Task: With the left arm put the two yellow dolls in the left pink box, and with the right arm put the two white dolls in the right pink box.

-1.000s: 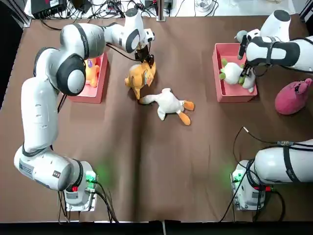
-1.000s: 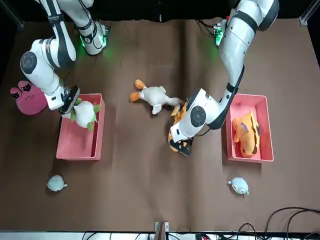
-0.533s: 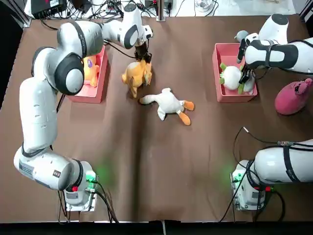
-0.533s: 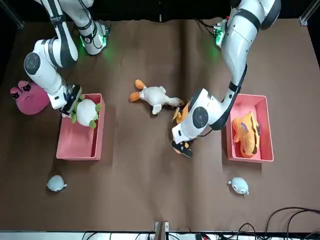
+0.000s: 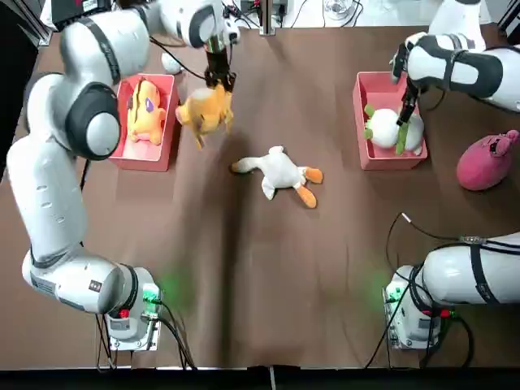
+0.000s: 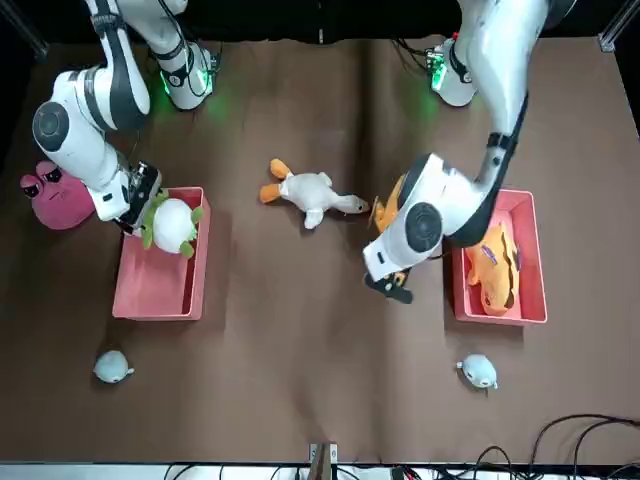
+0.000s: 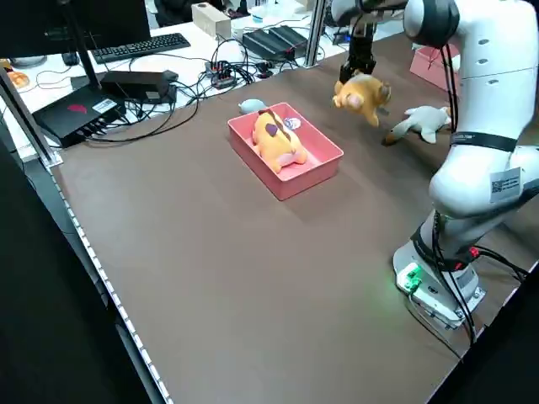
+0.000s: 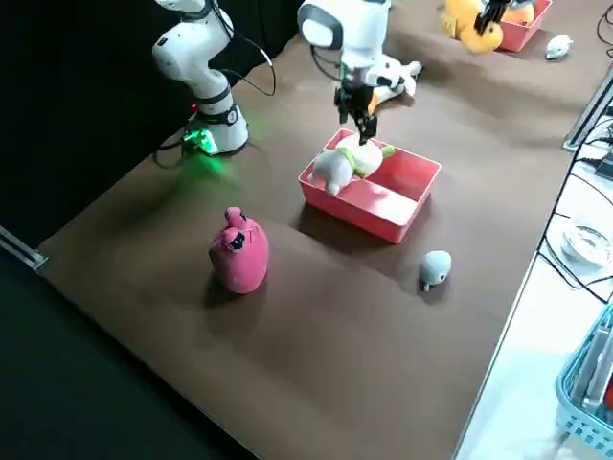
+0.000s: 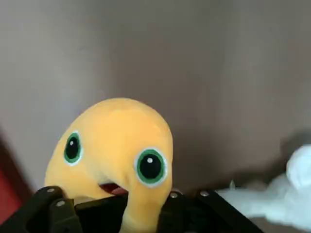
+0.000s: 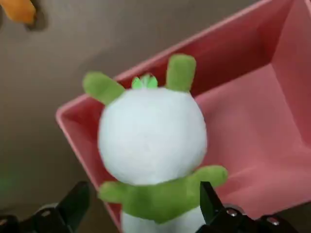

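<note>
In the front view, the carried yellow doll (image 6: 388, 205) is partly covered by the left arm. In the right side view, the left box (image 8: 520, 34) is cut off by the top edge. In the left wrist view, the white doll (image 9: 291, 199) is blurred and cropped at the edge.

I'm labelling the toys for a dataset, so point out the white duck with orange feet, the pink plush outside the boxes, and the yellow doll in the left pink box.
White duck (image 5: 279, 170): top view, on its body.
Pink plush (image 8: 239, 258): right side view, on its body.
Yellow doll (image 7: 276, 144): left side view, on its back.
</note>
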### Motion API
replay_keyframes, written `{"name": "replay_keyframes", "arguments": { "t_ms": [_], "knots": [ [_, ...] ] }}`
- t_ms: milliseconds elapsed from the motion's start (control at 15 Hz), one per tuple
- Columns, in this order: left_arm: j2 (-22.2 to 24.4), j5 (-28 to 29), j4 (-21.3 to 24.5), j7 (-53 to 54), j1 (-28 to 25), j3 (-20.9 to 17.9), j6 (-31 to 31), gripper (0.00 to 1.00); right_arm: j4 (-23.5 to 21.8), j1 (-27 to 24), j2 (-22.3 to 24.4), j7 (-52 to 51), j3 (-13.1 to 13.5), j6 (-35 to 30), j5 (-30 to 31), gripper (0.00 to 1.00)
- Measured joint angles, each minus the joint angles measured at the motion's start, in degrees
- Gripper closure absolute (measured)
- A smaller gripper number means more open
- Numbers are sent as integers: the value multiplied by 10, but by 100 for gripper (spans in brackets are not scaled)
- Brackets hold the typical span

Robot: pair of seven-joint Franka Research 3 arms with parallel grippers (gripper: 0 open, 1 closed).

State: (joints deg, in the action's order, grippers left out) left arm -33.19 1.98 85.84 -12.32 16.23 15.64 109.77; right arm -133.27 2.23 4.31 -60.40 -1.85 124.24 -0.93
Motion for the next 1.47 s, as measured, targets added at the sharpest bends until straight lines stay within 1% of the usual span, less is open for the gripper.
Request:
{"name": "replay_keyframes", "arguments": {
  "t_ms": [133, 267, 333, 467, 600, 667, 867, 1067, 1267, 1467],
  "knots": [
    [40, 5, 0, 0, -24, -2, -58, 100, 24, 38, 4, 67, -1, -39, 0, 0],
    [75, 13, 0, 0, -65, -3, -126, 100, 44, 97, 5, 153, -3, -57, -1, 0],
    [85, 18, 2, 3, -90, -4, -151, 100, 51, 132, 5, 205, -4, -58, -1, 0],
    [90, 25, 9, 26, -147, -5, -167, 100, 55, 206, 4, 298, -7, -44, -1, 0],
    [75, 32, 20, 57, -206, -7, -166, 100, 54, 278, -13, 382, -9, -5, -2, 0],
    [48, 32, 23, 68, -237, -7, -164, 100, 52, 327, -45, 433, -9, 41, -2, 0],
    [16, 29, 25, 53, -237, -5, -162, 100, 59, 380, -110, 505, -9, 114, -2, 0],
    [4, 13, 30, 45, -244, -3, -162, 100, 92, 423, -182, 537, -8, 168, -2, 0],
    [-9, 10, 31, 51, -260, -3, -153, 100, 134, 454, -243, 556, -8, 198, -2, 0],
    [-20, 10, 31, 51, -261, -2, -130, 99, 173, 481, -287, 576, -8, 198, -2, 0]
  ]
}}
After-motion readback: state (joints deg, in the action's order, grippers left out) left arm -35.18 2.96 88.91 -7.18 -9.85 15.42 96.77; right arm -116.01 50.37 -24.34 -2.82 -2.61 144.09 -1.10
